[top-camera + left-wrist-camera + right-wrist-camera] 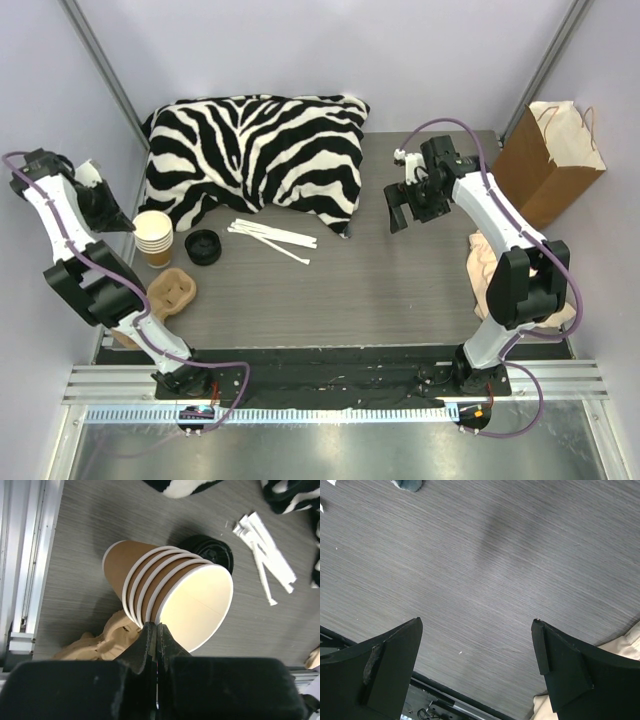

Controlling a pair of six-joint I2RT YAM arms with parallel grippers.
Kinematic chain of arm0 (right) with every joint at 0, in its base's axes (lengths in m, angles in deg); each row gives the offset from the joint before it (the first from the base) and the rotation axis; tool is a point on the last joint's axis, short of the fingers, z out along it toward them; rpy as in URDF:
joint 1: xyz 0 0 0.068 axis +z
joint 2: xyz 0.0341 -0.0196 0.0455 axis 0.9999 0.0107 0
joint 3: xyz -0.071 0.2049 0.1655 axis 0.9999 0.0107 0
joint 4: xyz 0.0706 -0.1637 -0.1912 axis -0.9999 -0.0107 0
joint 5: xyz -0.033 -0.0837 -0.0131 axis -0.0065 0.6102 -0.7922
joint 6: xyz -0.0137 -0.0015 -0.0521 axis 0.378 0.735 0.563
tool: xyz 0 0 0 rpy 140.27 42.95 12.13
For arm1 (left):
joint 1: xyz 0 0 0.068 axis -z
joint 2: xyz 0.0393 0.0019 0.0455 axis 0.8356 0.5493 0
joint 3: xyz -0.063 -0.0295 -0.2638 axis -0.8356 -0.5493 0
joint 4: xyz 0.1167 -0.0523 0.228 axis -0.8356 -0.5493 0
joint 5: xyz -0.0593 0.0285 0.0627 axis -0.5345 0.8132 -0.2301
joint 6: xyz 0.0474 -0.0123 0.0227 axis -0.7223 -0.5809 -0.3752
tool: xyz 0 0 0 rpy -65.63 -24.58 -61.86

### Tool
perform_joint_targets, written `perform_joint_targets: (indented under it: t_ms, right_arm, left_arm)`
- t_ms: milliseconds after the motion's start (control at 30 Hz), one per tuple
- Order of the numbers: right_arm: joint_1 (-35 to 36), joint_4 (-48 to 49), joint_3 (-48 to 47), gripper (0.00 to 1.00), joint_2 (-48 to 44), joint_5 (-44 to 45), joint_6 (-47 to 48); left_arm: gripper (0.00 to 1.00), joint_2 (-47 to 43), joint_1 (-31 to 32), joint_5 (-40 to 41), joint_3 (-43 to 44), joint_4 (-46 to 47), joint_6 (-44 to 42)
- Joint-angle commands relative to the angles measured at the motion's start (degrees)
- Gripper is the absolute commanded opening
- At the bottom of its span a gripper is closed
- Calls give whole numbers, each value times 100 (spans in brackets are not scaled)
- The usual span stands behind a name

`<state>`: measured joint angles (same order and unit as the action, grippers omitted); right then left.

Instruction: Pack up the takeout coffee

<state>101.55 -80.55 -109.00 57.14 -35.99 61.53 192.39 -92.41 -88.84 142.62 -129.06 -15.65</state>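
Takeout coffee is not showing in any of the three views, and where it is sitting cannot be told. A stack of lidless brown cups [153, 238] with white insides is standing at the left of the grey worktop [380, 290]. A loose black lid [203, 246] is lying just beside the stack on its right, apart from the cups. A moulded pulp carrier [172, 292] is resting near the stack, on the side toward the arms. White paper-wrapped sticks [270, 238] are lying scattered in the middle, their far ends close to a zebra-striped pillow [255, 150] that is filling the back of the worktop.

The left hand [154, 626] is hanging above and to the left of the cups, its two fingers pressed together on the rim of the top cup. Its wrist camera is looking down into the mouth of the top cup. The right hand [476, 625] is hovering over a bare stretch of worktop at the right, in front of the pillow's corner, its fingers spread wide and gripping nothing.

A brown paper bag [548, 160] with cord handles is standing at the far right corner, its pale inside showing at the top. A crumpled beige thing [487, 265] is lying at the right edge beside the right arm; what it is cannot be told.
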Motion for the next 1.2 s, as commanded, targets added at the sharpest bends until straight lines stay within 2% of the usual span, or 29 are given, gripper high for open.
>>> perform_joint_targets:
  t_ms: [0, 167, 267, 367, 467, 733, 867, 967, 1067, 1167]
  right_arm:
    - [49, -19, -384, 100, 45, -199, 75]
    - [84, 7, -612, 100, 151, -445, 57]
    - [146, 7, -762, 100, 265, -542, 22]
    - [234, 77, -920, 100, 344, -743, 13]
    - [392, 182, -1166, 100, 423, -902, -13]
    - [629, 253, -1781, 100, 669, -1236, -180]
    - [629, 253, -1773, 100, 608, -1350, -215]
    - [629, 262, -1747, 100, 511, -1368, -233]
    - [638, 253, -1720, 100, 397, -1377, -250]
    - [638, 253, -1668, 100, 283, -1351, -268]
  left_arm:
    - [0, -23, -391, -1062, 441, -223, 63]
    - [0, 21, -549, -1056, -182, -47, 125]
    - [0, 197, -812, -1898, -209, -250, 19]
    - [0, 276, -805, -1776, -218, -170, -7]
    - [0, 294, -839, -2216, -33, -356, -122]
    - [0, 189, -848, -1918, 1020, -602, 159]
    - [0, 66, -840, -2084, 1609, -848, 230]
    - [0, -171, -787, -2128, 1707, -796, 204]
    - [0, -207, -655, -2548, 2030, -971, -15]
    - [0, -216, -130, -2717, 2349, -1392, -427]
